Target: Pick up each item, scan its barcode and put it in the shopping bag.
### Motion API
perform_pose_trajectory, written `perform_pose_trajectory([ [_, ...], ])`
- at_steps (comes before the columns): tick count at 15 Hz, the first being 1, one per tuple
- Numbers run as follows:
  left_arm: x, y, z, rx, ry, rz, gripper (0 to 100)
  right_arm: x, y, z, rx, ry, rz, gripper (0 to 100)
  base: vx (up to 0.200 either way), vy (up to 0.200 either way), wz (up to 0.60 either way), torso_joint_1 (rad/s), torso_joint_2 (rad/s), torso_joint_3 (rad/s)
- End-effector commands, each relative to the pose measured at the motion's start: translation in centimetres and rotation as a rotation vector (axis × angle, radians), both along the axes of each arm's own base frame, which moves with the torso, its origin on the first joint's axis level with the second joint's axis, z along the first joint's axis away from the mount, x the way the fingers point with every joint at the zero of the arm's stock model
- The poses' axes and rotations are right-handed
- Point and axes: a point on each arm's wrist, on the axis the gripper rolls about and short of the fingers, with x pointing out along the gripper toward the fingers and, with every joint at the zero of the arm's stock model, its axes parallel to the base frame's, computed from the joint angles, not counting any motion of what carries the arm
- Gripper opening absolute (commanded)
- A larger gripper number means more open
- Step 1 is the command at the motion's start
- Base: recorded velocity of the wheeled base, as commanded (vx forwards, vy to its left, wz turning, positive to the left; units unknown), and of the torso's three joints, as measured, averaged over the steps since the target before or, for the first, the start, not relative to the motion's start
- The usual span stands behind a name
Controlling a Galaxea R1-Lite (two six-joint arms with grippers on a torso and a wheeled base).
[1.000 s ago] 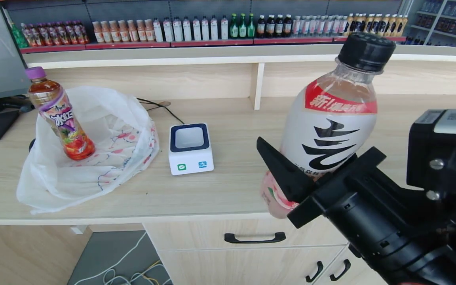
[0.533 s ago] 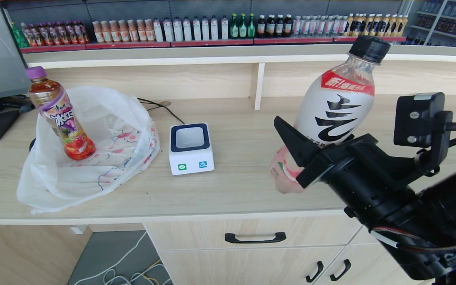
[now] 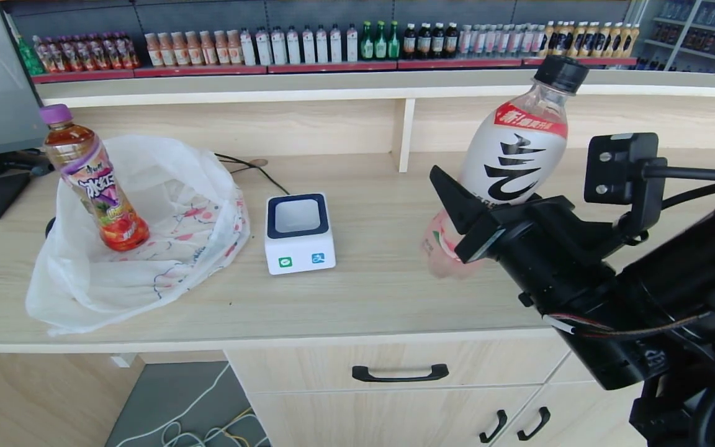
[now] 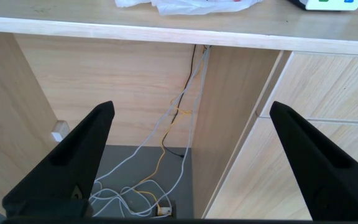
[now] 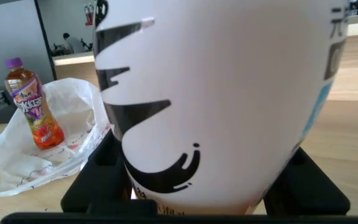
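Nearest and lowest, the left gripper (image 4: 191, 112) hangs below the light wooden counter (image 3: 364, 292), its two black fingers spread wide with nothing between them. They face the open bay under the counter, where white and yellow cables (image 4: 148, 186) trail to the floor. In the counter's front, at 6 o'clock from its middle, sits a drawer with a curved black handle (image 3: 400, 373). At 3 o'clock from the middle, the right gripper (image 3: 488, 208) is clenched around the lower body of the clear plastic bottle with a white label, black brush marks and a black cap (image 3: 519, 155). This bottle leans with its cap toward 1 o'clock and its pink base over the counter; whether the base touches the wood cannot be told. In the right wrist view the same bottle (image 5: 229, 106) sits between the black fingers. At the counter's middle stands the small white cube scanner with a dark blue-rimmed window on top (image 3: 300, 233). Just beside it at 9 o'clock, the thin white plastic shopping bag (image 3: 196, 205) lies spread open. On the bag's 9 o'clock side stands the amber tea bottle with a purple cap and a colourful label (image 3: 98, 186), slightly tilted. Farthest, at 12 o'clock, a red-edged shelf carries a long row of drink bottles (image 3: 332, 43).
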Motion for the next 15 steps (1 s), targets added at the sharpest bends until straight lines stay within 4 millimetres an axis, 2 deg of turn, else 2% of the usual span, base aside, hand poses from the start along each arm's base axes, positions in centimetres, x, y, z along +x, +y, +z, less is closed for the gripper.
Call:
perform_pose_trajectory([
  [1, 0.0, 0.0, 0.0, 0.0, -0.001, 0.001, 100, 0.0, -0.1, -0.2, -0.007, 0.006, -0.003, 0, 0.0, 0.0, 0.0, 0.0, 0.0, 0.0],
  [4, 0.0, 0.0, 0.0, 0.0, -0.001, 0.001, 100, -0.3, -0.4, 0.1, -0.004, -0.001, -0.004, 0, 0.0, 0.0, 0.0, 0.0, 0.0, 0.0],
  [10, 0.0, 0.0, 0.0, 0.0, -0.001, 0.001, 100, 0.5, -1.2, -0.2, -0.008, 0.006, -0.043, 0, 0.0, 0.2, 0.0, 0.002, 0.0, 0.002],
  [15, 0.0, 0.0, 0.0, -0.001, -0.001, 0.001, 100, -0.4, -2.1, 0.6, 0.006, -0.012, -0.048, 0, 0.0, 0.2, 0.0, 0.0, 0.0, 0.002],
])
